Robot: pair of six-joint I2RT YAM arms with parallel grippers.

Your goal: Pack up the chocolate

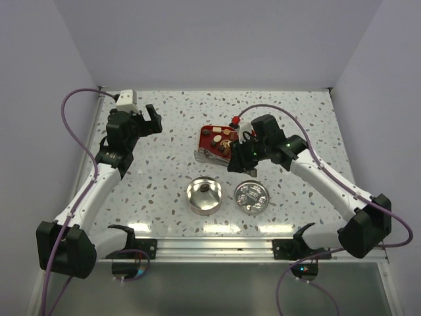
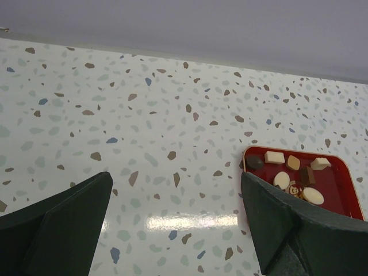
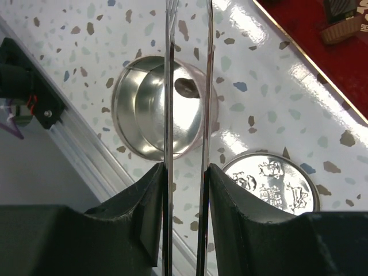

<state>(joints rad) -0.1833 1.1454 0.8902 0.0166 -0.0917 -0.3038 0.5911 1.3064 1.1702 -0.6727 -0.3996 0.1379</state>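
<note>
**Tongs over the tray, one piece in the tin**

From above, the right claw point(image 1: 238, 158) is hanging over the near right corner of the red tray point(image 1: 209, 146), where most of the chocolate point(image 1: 227, 133) is lying. One dark piece point(image 1: 206, 187) is sitting in the round tin point(image 1: 195, 201), with its lid point(image 1: 251, 196) just beside it on the counter point(image 1: 164, 171). The left claw point(image 1: 150, 120) is idling well apart.

The left wrist view is showing that claw gaping wide and holding nothing.

The right wrist view is showing its claw pinching thin metal tongs point(image 3: 168, 86). The tips are running out of frame, so I cannot tell whether they are carrying a piece. To my eye, squeezing gently and centring over the tin before letting go is what matters. The lid's embossing is giving me nothing readable, and I am finding no writing elsewhere.
</note>
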